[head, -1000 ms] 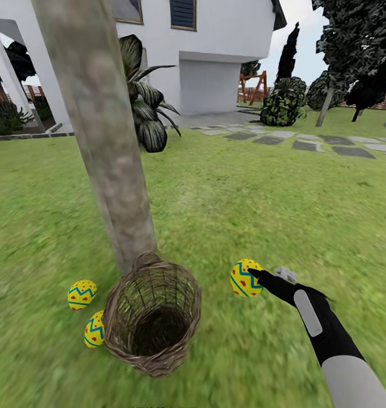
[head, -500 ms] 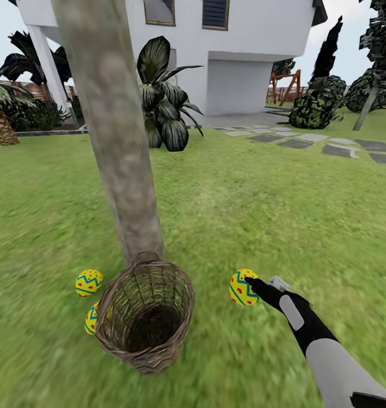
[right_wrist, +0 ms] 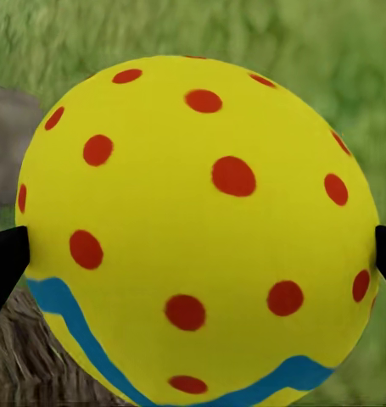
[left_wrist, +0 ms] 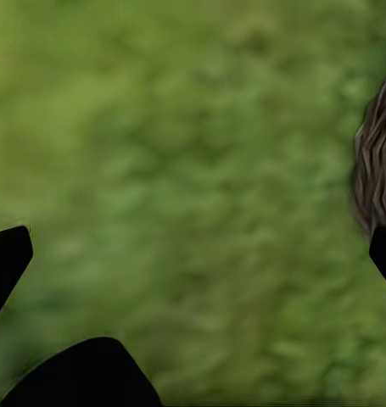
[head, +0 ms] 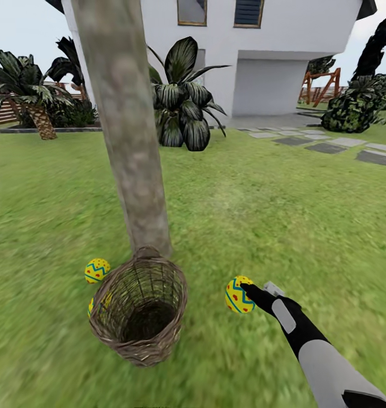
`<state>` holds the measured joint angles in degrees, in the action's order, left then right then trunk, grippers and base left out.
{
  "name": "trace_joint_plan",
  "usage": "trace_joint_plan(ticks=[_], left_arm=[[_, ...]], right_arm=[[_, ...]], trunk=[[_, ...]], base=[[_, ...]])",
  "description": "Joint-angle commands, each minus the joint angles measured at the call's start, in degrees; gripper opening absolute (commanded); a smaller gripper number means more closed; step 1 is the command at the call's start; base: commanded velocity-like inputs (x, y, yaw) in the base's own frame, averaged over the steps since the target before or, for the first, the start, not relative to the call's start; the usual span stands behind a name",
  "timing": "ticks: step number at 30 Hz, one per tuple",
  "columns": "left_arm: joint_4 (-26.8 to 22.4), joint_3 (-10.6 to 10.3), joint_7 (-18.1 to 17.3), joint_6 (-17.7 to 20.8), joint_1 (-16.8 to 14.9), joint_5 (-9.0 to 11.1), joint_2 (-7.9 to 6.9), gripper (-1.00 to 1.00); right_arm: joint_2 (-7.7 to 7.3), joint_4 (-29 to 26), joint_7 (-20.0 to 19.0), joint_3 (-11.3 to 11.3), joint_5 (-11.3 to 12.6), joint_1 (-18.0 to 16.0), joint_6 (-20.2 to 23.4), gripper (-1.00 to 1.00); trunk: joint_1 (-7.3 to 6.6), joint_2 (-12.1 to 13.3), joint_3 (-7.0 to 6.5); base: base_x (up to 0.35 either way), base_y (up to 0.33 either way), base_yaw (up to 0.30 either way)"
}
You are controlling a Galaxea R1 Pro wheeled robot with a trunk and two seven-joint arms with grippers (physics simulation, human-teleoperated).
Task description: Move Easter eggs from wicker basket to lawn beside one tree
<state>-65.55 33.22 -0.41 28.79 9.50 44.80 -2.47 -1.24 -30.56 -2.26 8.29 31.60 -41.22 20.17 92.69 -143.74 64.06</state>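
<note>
Jaws of the right gripper (head: 245, 290) are clamping an egg (head: 238, 294) between them, carrying it clear of the emptied basket (head: 139, 309) toward the tree (head: 131, 130); left gripper (left_wrist: 193, 280) jaws are hanging spread wide over grass (left_wrist: 184, 153)

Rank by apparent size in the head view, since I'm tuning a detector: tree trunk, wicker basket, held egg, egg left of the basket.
1. tree trunk
2. wicker basket
3. held egg, in the right gripper
4. egg left of the basket

The two eggs look close; the held one may simply be nearer the camera.
</note>
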Motion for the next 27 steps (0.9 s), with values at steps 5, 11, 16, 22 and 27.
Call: trace_joint_plan(ticks=[5,11,16,22,27], left_arm=[[-0.05,0.09,0.01,0.35,0.0,0.2,0.01,1.0],[0.33,0.09,0.05,0.39,0.0,0.2,-0.07,1.0],[0.39,0.09,0.06,0.39,0.0,0.27,-0.08,1.0],[0.39,0.09,0.29,0.39,0.0,0.21,-0.14,1.0],[0.5,0.43,0.01,0.72,0.33,0.54,-0.22,1.0]], right_arm=[[0.48,0.91,0.19,0.23,-0.03,0.0,-1.78,-1.0],[1.17,1.55,2.03,0.23,-0.07,0.0,-2.08,-1.0],[1.24,2.29,2.16,0.23,-0.07,0.0,-2.11,-1.0],[1.25,2.41,2.23,0.23,-0.09,0.0,-2.14,-1.0],[1.57,2.02,2.61,-0.11,-0.14,-0.33,-2.42,-1.0]], trunk=[[-0.01,-0.02,0.04],[-0.01,-0.02,0.04],[-0.01,-0.02,0.04],[-0.01,-0.02,0.04],[-0.01,-0.02,0.04]], base=[[0.0,-0.331,0.279],[0.094,-0.324,0.279],[0.175,-0.304,0.279],[0.058,-0.321,0.275],[0.004,-0.264,0.081]])
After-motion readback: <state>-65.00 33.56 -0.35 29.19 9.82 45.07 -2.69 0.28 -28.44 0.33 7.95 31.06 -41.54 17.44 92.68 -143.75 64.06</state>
